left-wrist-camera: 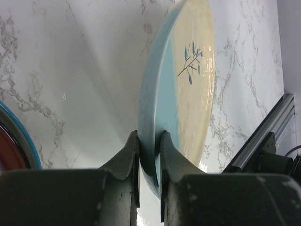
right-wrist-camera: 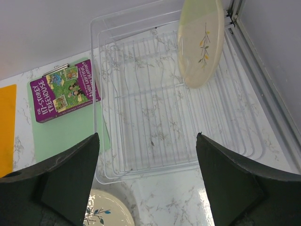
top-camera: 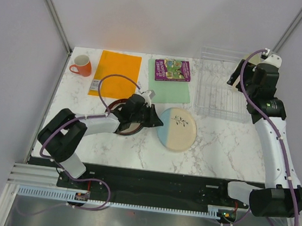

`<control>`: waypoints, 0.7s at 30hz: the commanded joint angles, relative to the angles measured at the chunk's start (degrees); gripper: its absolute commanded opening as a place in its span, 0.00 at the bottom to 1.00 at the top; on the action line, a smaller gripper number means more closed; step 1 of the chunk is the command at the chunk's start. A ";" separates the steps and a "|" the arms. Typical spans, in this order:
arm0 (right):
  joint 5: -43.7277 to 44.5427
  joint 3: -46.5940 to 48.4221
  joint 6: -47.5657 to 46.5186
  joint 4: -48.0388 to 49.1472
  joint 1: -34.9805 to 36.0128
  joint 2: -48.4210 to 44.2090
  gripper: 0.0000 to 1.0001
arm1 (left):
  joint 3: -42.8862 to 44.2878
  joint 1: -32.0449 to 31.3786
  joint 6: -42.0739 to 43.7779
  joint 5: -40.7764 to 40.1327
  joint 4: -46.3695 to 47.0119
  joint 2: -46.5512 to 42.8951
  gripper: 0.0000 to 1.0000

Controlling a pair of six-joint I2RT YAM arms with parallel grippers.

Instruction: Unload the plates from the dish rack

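My left gripper (top-camera: 155, 117) is shut on the left rim of the cream-and-light-blue plate with a leaf sprig (top-camera: 176, 129), which lies flat at table level in the middle. The left wrist view shows the fingers (left-wrist-camera: 129, 157) clamped on the blue edge of this plate (left-wrist-camera: 186, 84). A maroon-rimmed plate (top-camera: 130, 129) lies under my left arm. The clear dish rack (top-camera: 222, 88) stands at the back right. One cream plate with a yellow sprig (right-wrist-camera: 200, 42) stands upright in its far corner. My right gripper (right-wrist-camera: 146, 137) hovers open and empty above the rack (right-wrist-camera: 160, 108).
An orange mug (top-camera: 81, 64) stands at the back left beside an orange mat (top-camera: 115, 73). A green mat (top-camera: 170, 90) carries a purple book (top-camera: 173, 70) just left of the rack. The enclosure wall runs close behind the rack.
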 commanded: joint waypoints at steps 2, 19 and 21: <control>-1.70 -0.28 0.45 0.61 -0.41 -0.06 0.90 | -3.87 0.05 5.25 -15.18 -6.49 0.29 0.02; -4.87 -3.00 0.89 1.40 -0.68 -0.41 0.79 | -3.53 0.75 5.77 -23.17 -11.84 -10.87 0.02; -5.30 -3.00 1.07 1.49 -0.68 -0.41 0.78 | -3.09 1.71 5.86 -23.88 -13.08 -14.56 0.02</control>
